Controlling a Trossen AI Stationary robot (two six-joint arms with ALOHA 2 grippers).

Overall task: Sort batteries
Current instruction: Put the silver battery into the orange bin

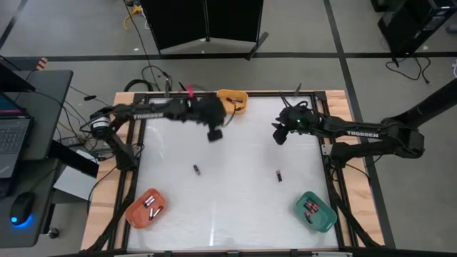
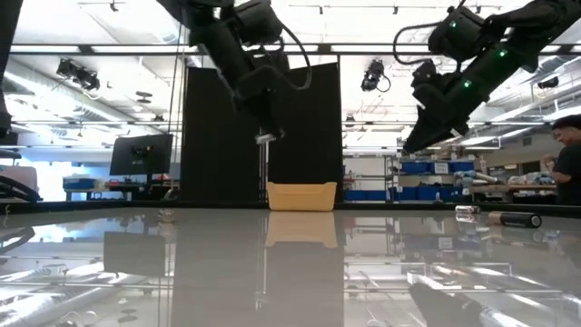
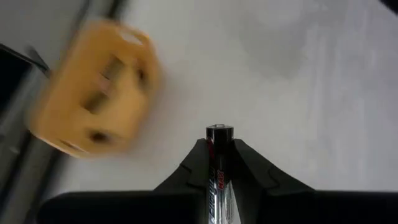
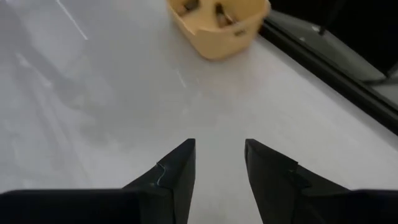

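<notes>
At the near edge of the white table [image 1: 235,214] sit two small plastic bins: an orange tray [image 1: 146,208] at the near left corner, holding small cells [image 1: 151,203], and a green tray [image 1: 315,211] at the near right corner, with dark and red cells [image 1: 310,208] inside.

Farther in, two loose batteries lie on the bare surface, well apart: a small dark cylindrical cell [image 1: 196,169] left of centre and a dark cell with a red mark [image 1: 280,176] right of centre.

Beyond them both arms hang above the table. The left gripper [image 3: 219,163] is raised over the far middle of the table, near the yellow bin, and its dark fingers [image 3: 189,171] are clamped on a silver-grey cylindrical battery with red lettering [image 3: 219,177]; the cell stands out between them with its end cap showing past the fingertips. The right gripper [image 4: 219,163] hovers over the far right part of the table with its two fingers [image 4: 177,171] parted and nothing between them.

At the far edge, near the middle, rests a yellow plastic bin [image 1: 234,101], which in the right wrist view holds several small items. Behind the table, at the right of the low view, a person [image 2: 567,159] stands in the room.
</notes>
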